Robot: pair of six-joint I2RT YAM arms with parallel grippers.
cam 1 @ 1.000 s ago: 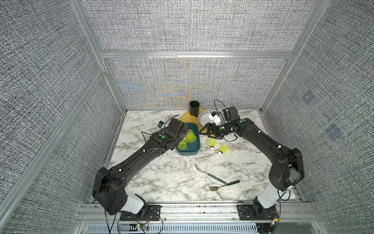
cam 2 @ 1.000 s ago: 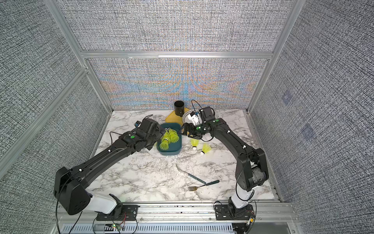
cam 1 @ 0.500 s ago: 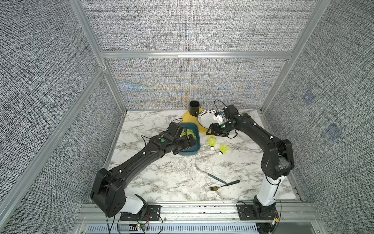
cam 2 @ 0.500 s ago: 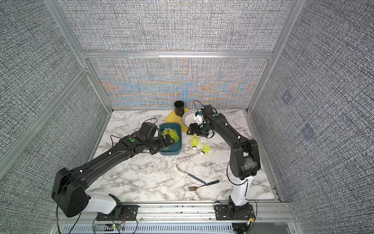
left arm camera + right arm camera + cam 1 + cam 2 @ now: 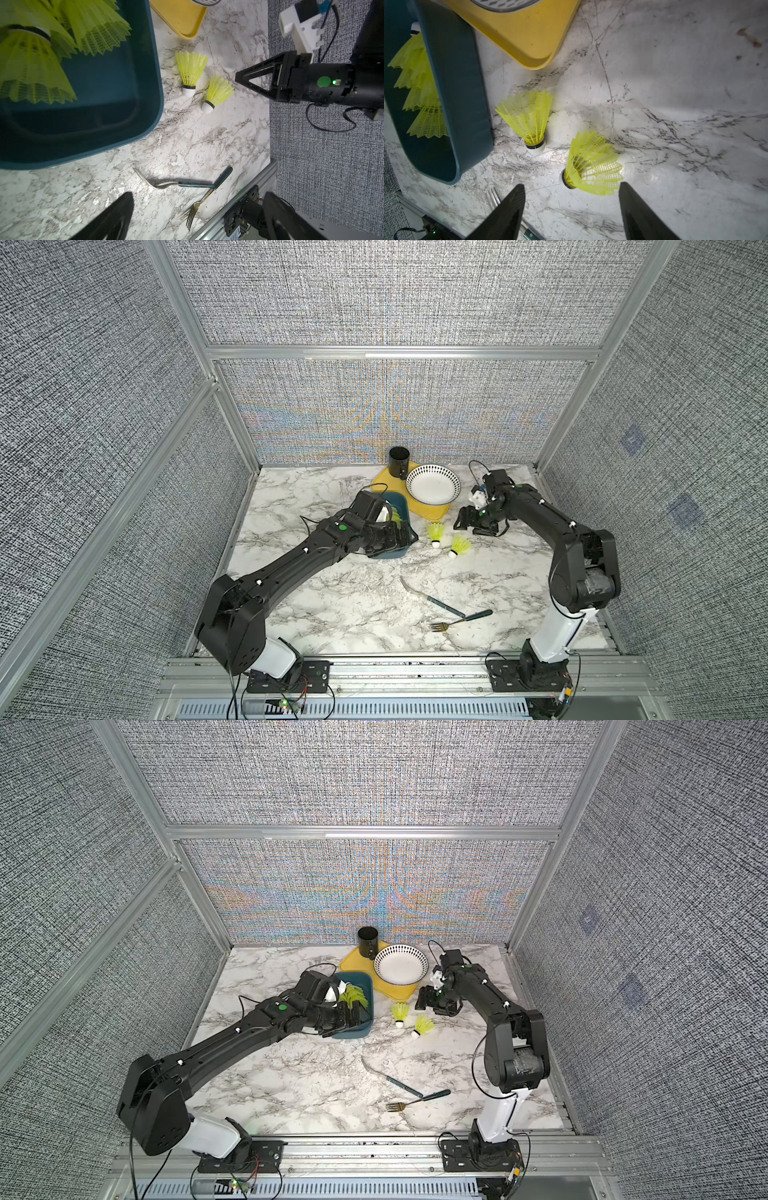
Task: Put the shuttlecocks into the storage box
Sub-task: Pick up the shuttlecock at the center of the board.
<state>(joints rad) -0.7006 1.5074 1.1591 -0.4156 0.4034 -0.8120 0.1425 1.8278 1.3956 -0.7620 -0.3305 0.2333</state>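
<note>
The teal storage box (image 5: 398, 501) (image 5: 358, 977) holds several yellow-green shuttlecocks (image 5: 353, 997) (image 5: 31, 70) (image 5: 419, 89). Two more shuttlecocks lie on the marble to its right, one near the box (image 5: 435, 532) (image 5: 400, 1011) (image 5: 190, 68) (image 5: 527, 116) and one further right (image 5: 459, 546) (image 5: 424, 1026) (image 5: 219, 91) (image 5: 591, 162). My left gripper (image 5: 400, 537) (image 5: 199, 197) hangs open and empty over the box's near right corner. My right gripper (image 5: 460, 522) (image 5: 422, 1000) (image 5: 571, 187) is open, low over the table. The further shuttlecock lies just ahead of its fingertips, untouched.
A yellow tray (image 5: 432, 511) at the back carries a white bowl (image 5: 433, 485) and a black cup (image 5: 399, 462). A knife (image 5: 432, 601) and a fork (image 5: 461, 620) lie near the front. Grey panel walls and aluminium rails close the table in.
My right gripper has drawn back to the right, away from the box, and now sits beside the two loose shuttlecocks. My left gripper has slid along the box toward its near right corner.
</note>
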